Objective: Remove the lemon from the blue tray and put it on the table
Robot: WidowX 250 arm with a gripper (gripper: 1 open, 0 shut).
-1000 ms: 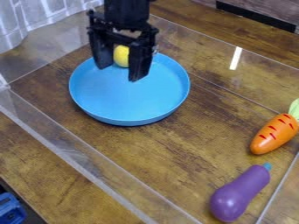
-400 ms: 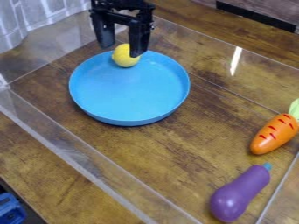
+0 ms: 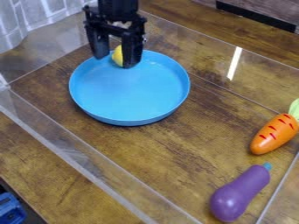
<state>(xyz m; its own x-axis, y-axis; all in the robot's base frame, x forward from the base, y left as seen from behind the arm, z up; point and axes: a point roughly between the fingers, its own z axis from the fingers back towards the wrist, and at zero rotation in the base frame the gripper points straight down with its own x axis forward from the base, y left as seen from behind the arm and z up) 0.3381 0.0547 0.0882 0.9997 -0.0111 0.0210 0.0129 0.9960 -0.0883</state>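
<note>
The blue tray (image 3: 131, 93) lies on the dark wooden table (image 3: 211, 131) at the left of the camera view. A small yellow lemon (image 3: 117, 55) rests at the tray's far rim. My gripper (image 3: 114, 57) hangs straight down over that spot, open, with one black finger on each side of the lemon. The fingers partly cover the fruit, so only a yellow sliver shows between them. I cannot tell whether the fingers touch it.
An orange carrot toy (image 3: 275, 132) lies at the right edge. A purple eggplant toy (image 3: 239, 194) sits near the front right. Clear acrylic walls (image 3: 82, 157) border the table on all sides.
The gripper has shifted toward the far left rim of the tray and dropped lower, so its open fingers now straddle the lemon. The lemon itself has stayed put.
</note>
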